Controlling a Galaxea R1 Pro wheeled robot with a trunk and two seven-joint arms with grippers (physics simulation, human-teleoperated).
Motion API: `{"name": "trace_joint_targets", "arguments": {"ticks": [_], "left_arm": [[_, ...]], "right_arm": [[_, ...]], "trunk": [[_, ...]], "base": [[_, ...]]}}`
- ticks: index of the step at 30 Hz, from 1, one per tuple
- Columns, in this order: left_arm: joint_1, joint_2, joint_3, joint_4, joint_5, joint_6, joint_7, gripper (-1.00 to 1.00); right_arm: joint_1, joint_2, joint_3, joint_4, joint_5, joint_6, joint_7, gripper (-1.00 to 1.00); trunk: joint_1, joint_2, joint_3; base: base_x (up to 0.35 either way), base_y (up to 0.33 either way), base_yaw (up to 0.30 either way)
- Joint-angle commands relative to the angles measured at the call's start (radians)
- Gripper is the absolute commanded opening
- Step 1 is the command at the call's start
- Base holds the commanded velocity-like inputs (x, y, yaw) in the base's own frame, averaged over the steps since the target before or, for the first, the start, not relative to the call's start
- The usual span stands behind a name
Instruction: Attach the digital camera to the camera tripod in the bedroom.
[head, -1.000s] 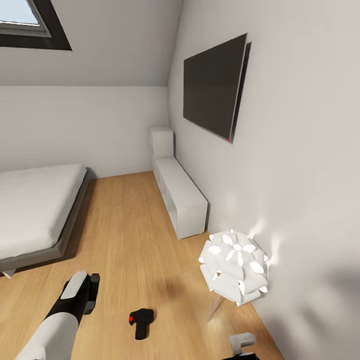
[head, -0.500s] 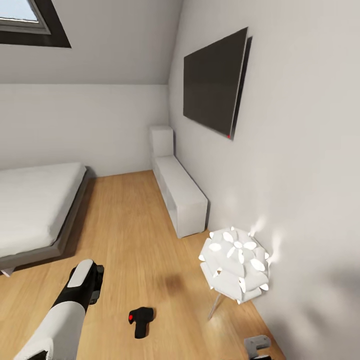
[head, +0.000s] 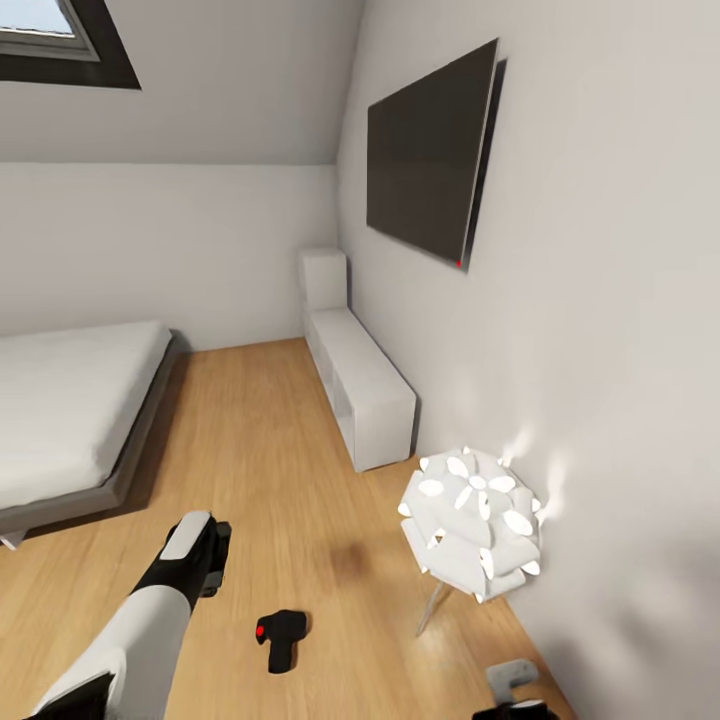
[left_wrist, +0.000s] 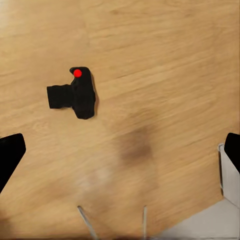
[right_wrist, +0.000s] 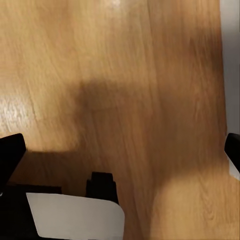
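1 camera (head: 279, 638) on the wood floor (head: 270, 450) — lying flat, red button visible, nothing touching it. Left wrist view has it too (left_wrist: 73, 94), lens barrel pointing sideways, well ahead of the fingertips.

1 left gripper (head: 196, 556) in head view, hanging above the floor, beside the camera and apart from it. Left wrist view puts its 2 fingertips (left_wrist: 10, 155) at opposite edges of the picture — spread wide, nothing between them but floor.

Right gripper (head: 512, 690): only a grey and black part pokes in at the head view's bottom edge. Right wrist view shows 2 dark fingertips (right_wrist: 10, 152) far apart at the frame edges, so it's wide too, empty, over bare floor.

Containers: 1 low white cabinet (head: 360, 385) along the right wall; its side openings are too dim to tell any contents.

Rest of room: 1 bed (head: 70, 420), 1 lit petal lamp (head: 472, 525) near the wall, 1 wall TV (head: 428, 155), 1 skylight (head: 50, 40).
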Motion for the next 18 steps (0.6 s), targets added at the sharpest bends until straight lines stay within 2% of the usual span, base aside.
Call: {"name": "trace_joint_targets", "arguments": {"ticks": [1,6,13,18], "left_arm": [[-0.005,-0.005,0.004,0.004,0.001,0.002,-0.001,1.0],[-0.025,-0.018,0.004,0.021,0.003,-0.003,-0.001,1.0],[-0.058,-0.05,0.004,0.043,0.005,-0.041,0.031,1.0],[-0.066,-0.057,0.006,0.065,0.008,-0.063,0.04,1.0]], "right_arm": [[-0.001,-0.001,0.006,-0.01,0.005,0.006,0.004,1.0],[0.0,-0.002,0.008,-0.045,0.005,0.006,0.018,1.0],[0.001,-0.002,0.006,-0.097,0.005,0.013,0.026,1.0],[0.001,-0.002,0.007,-0.109,0.005,0.014,0.028,1.0]], "trunk": [[0.004,-0.008,-0.004],[0.023,-0.043,-0.02],[0.05,-0.092,-0.042],[0.069,-0.127,-0.057]], "base": [[0.0,0.0,0.0],[0.0,0.0,0.0],[0.0,0.0,0.0],[0.0,0.0,0.0]]}}
